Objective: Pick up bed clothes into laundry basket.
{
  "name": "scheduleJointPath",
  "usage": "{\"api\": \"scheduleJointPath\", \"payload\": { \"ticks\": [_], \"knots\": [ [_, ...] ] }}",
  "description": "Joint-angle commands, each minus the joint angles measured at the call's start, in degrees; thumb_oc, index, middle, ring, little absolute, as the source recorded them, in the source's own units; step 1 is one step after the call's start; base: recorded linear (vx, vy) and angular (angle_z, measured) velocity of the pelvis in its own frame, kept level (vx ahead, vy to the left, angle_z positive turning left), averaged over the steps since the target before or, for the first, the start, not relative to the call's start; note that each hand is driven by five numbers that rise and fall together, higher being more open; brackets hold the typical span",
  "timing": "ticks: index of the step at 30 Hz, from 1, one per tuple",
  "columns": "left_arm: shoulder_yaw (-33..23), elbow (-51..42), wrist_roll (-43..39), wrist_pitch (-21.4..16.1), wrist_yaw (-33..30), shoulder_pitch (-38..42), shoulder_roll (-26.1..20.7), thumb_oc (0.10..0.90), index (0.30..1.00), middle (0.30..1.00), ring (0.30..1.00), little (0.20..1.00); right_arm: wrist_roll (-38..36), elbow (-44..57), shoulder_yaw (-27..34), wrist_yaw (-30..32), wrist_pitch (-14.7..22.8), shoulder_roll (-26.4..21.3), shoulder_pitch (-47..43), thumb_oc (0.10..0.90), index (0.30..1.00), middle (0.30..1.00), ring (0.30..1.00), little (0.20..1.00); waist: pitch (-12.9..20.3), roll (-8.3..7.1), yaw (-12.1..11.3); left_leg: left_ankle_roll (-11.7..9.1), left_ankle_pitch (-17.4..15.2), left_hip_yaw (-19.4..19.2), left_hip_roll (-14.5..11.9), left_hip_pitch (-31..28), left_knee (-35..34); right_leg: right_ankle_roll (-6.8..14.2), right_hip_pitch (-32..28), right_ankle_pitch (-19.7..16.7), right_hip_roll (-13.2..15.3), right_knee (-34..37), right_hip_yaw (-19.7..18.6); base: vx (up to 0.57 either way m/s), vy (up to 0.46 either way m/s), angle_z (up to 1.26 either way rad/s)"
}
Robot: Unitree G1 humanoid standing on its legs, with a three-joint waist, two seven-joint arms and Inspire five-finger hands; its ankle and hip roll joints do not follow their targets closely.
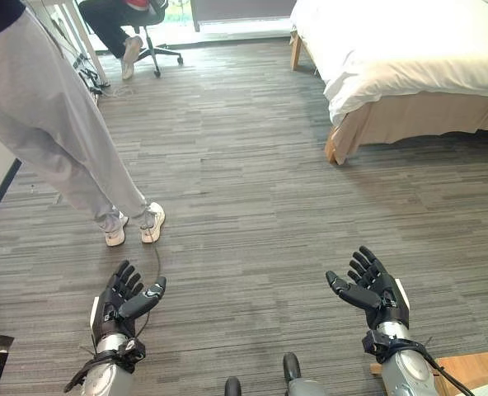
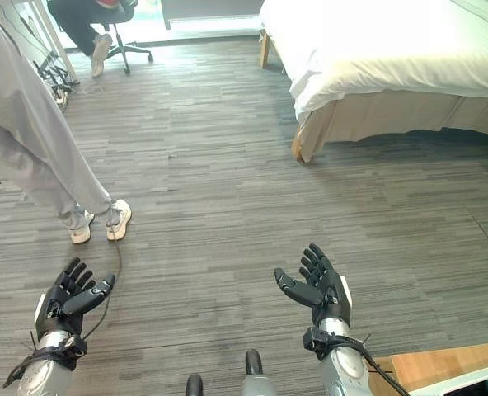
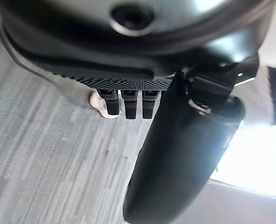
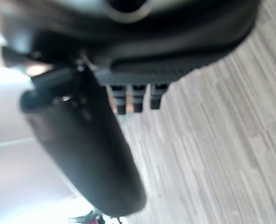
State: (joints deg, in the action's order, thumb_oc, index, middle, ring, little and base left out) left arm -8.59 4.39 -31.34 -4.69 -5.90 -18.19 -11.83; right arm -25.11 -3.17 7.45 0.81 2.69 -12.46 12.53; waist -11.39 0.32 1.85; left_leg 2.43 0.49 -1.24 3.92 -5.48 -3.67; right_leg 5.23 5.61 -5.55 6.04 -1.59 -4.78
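Well above the floor (image 1: 244, 206), left hand (image 1: 120, 301) and right hand (image 1: 376, 289) hang fingers spread and empty, probably because the bed (image 1: 409, 58) lies well ahead.

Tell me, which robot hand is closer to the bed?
The right robot hand, probably. The bed with its white bedding stands ahead on the robot's right. The left robot hand is nearer the standing person. Both are open and empty.

The two head views look down from high over the grey floor (image 1: 252, 206), sharing the bed (image 2: 376, 49) ahead; each wrist view peers close along its own fingers.
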Motion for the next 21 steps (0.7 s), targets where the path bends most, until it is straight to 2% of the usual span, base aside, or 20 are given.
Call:
{"api": "scheduleJointPath", "payload": {
  "ticks": [1, 6, 8, 9, 10, 12, 14, 16, 21],
  "knots": [
    [-0.3, -4.6, 2.5, -4.2, 0.7, 2.9, -2.5, 0.800, 0.900, 0.900, 0.900, 0.900, -2.0, 2.4, 3.4, 1.1, 4.9, -1.9, -2.6, 0.800, 0.900, 0.900, 0.900, 0.900, 2.3, 0.04, 0.1, -1.7, -2.7, 2.8, -2.3, 2.5, 0.6, 1.6, -3.4, 7.5, -1.1, -1.1, 2.3, 0.08, -0.019, -0.15],
    [2.3, 4.2, 2.9, -3.0, 2.5, 3.5, -2.0, 0.800, 0.900, 0.900, 0.900, 0.900, 1.2, -7.3, 1.7, 1.8, 2.9, -3.1, -0.3, 0.800, 0.900, 0.900, 0.900, 0.900, 3.2, -0.19, 0.4, -2.0, -2.6, 2.9, -2.7, 1.3, -0.6, 1.3, -5.1, 7.9, -1.4, 0.8, 2.2, 0.06, -0.049, -0.09],
    [3.8, 14.7, 2.1, -2.4, 2.7, 4.7, -0.8, 0.800, 0.900, 0.900, 0.900, 0.900, 0.6, -13.0, 1.2, 2.1, 2.7, -2.6, 0.1, 0.800, 0.900, 0.900, 0.900, 0.900, 3.8, -0.33, 0.5, -2.4, -2.5, 2.8, -3.0, 0.9, -0.8, 1.3, -6.2, 7.8, -1.5, 2.2, 2.5, 0.05, -0.082, -0.09],
    [3.9, 15.0, 2.1, -2.6, 2.8, 4.8, -0.8, 0.800, 0.900, 0.900, 0.900, 0.900, 0.5, -13.1, 1.2, 2.1, 2.8, -2.6, 0.0, 0.800, 0.900, 0.900, 0.900, 0.900, 3.8, -0.32, 0.5, -2.4, -2.6, 2.9, -3.0, 0.9, -0.8, 1.3, -6.2, 7.8, -1.5, 2.2, 2.6, 0.04, -0.071, -0.10],
    [4.9, 21.0, 1.7, -2.3, 2.7, 5.5, -0.1, 0.800, 0.900, 0.900, 0.900, 0.900, 0.1, -17.5, 0.7, 2.6, 3.3, -2.4, -0.5, 0.800, 0.900, 0.900, 0.900, 0.900, 4.2, -0.34, 0.4, -2.6, -2.4, 2.8, -3.1, 0.8, -1.0, 1.3, -6.7, 7.8, -1.5, 2.7, 2.9, 0.03, -0.063, -0.08],
    [5.5, 24.2, 2.5, -2.4, 2.5, 6.0, 0.1, 0.800, 0.900, 0.900, 0.900, 0.900, -0.2, -20.1, 0.5, 2.9, 3.6, -2.4, -1.1, 0.800, 0.900, 0.900, 0.900, 0.900, 4.2, -0.29, 0.4, -2.7, -2.4, 2.8, -3.2, 0.7, -1.0, 1.3, -6.9, 7.8, -1.5, 2.9, 3.1, 0.02, -0.052, -0.02],
    [6.8, 32.2, 4.9, -2.3, 2.2, 7.0, 0.2, 0.800, 0.900, 0.900, 0.900, 0.900, -0.3, -27.1, -0.4, 4.0, 4.1, -2.5, -2.1, 0.800, 0.900, 0.900, 0.900, 0.900, 4.6, -0.26, 0.4, -2.9, -2.2, 2.8, -3.4, 0.6, -1.1, 1.3, -7.4, 7.8, -1.8, 3.4, 3.4, 0.03, -0.063, 0.01],
    [6.5, 36.0, 4.4, -2.3, 2.1, 7.3, 0.8, 0.800, 0.900, 0.900, 0.900, 0.900, 0.2, -29.8, -0.8, 4.5, 4.0, -2.7, -2.3, 0.800, 0.900, 0.900, 0.900, 0.900, 4.9, -0.20, 0.4, -3.0, -2.2, 3.0, -3.4, 0.4, -1.3, 1.2, -7.8, 7.8, -1.9, 3.8, 3.5, 0.04, -0.057, 0.02],
    [6.6, 35.1, 3.8, -3.5, 2.3, 6.5, 0.9, 0.800, 0.900, 0.900, 0.900, 0.900, -0.1, -30.0, -0.7, 3.8, 4.9, -2.3, -1.5, 0.800, 0.900, 0.900, 0.900, 0.900, 5.3, -0.09, 0.5, -3.2, -2.1, 3.4, -3.4, 0.3, -1.3, 1.2, -8.5, 7.8, -1.9, 4.3, 4.1, 0.02, -0.023, 0.03]
  ]
}}
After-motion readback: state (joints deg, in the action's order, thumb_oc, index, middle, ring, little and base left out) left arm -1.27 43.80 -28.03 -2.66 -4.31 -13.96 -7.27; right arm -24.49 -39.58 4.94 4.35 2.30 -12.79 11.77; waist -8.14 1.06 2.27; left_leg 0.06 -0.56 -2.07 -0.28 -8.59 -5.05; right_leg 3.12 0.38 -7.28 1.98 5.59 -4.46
